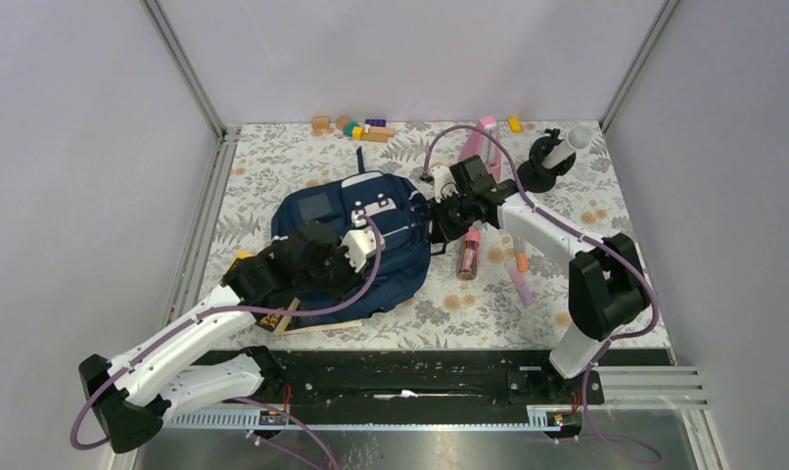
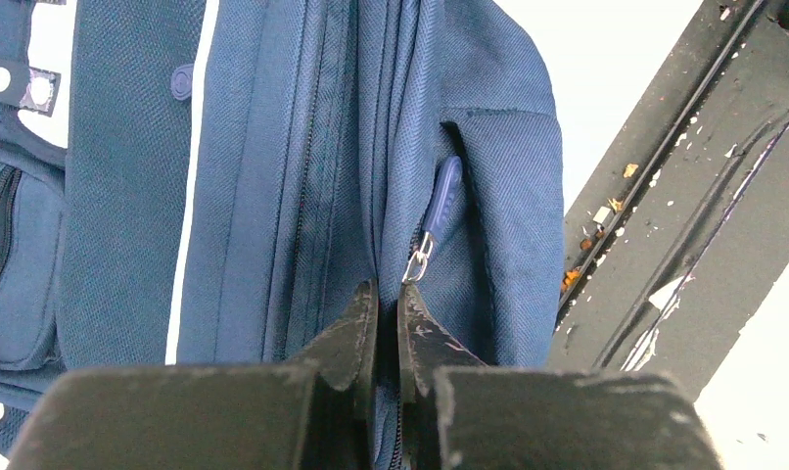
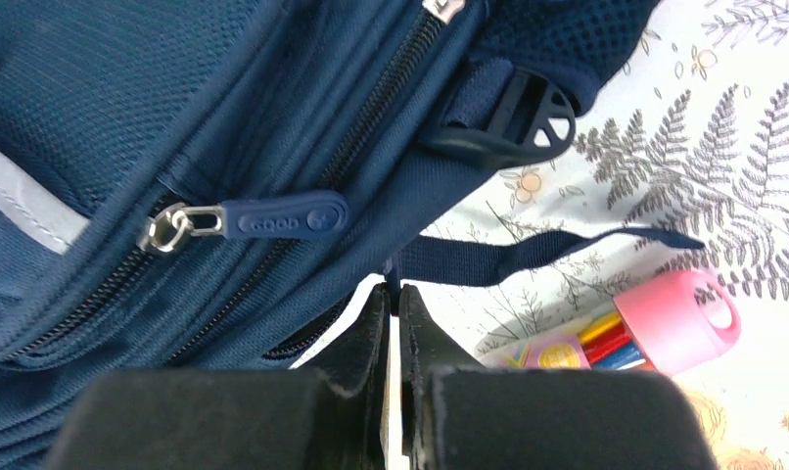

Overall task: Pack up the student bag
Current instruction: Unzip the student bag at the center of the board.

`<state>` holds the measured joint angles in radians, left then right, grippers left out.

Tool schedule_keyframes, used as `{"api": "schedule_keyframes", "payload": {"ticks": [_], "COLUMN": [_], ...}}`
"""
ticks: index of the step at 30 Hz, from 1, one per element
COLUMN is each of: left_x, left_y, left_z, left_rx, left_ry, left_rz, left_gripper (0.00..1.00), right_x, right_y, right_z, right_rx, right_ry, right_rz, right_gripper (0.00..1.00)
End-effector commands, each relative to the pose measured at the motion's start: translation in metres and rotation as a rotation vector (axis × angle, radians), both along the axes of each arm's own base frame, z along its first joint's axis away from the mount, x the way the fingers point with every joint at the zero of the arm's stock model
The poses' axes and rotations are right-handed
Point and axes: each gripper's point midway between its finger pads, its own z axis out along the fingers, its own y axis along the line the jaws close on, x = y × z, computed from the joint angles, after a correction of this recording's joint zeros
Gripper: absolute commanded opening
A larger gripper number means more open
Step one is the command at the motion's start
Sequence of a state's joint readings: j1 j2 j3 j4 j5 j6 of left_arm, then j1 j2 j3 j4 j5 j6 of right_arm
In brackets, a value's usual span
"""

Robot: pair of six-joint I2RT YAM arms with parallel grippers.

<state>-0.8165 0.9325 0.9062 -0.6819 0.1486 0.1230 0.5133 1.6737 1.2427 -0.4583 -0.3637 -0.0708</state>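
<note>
Top external view: backpack at frame centre. Left gripper, jaws together, tips against its fabric; right gripper, jaws together, just below its strap.

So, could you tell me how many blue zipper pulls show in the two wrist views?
2. One pull hangs on the student bag just beyond the left gripper; another pull lies along a zipper in the right wrist view. Others may be hidden.
</note>
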Motion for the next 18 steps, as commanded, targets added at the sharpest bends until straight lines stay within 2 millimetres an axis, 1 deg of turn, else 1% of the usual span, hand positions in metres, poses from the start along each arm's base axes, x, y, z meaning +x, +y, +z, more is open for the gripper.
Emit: {"api": "schedule_keyframes", "payload": {"ticks": [1, 6, 11, 14, 18], "left_x": [-0.003, -0.004, -0.004, -0.004, -0.005], "left_y": [-0.016, -0.015, -0.014, -0.015, -0.016], "left_z": [0.033, 0.035, 0.036, 0.036, 0.035], "left_rx": [-0.129, -0.134, -0.138, -0.139, -0.139], "left_ry": [-0.067, -0.073, -0.078, -0.076, -0.071], "left_rz": [-0.065, -0.065, -0.061, -0.065, -0.07], "left_gripper": [0.0, 0.0, 0.0, 0.0, 0.0], "right_x": [0.022, 0.039, 0.057, 0.062, 0.065], "right_y": [0.016, 0.017, 0.002, -0.006, -0.005], "right_z": [0.023, 0.014, 0.0, -0.007, -0.005], "right_rx": [0.059, 0.038, -0.019, -0.035, -0.016], "right_ry": [-0.067, -0.066, -0.05, -0.031, -0.028], "right_rz": [0.055, 0.047, -0.032, -0.063, -0.064], "right_gripper": [0.0, 0.0, 0.0, 0.0, 0.0]}}
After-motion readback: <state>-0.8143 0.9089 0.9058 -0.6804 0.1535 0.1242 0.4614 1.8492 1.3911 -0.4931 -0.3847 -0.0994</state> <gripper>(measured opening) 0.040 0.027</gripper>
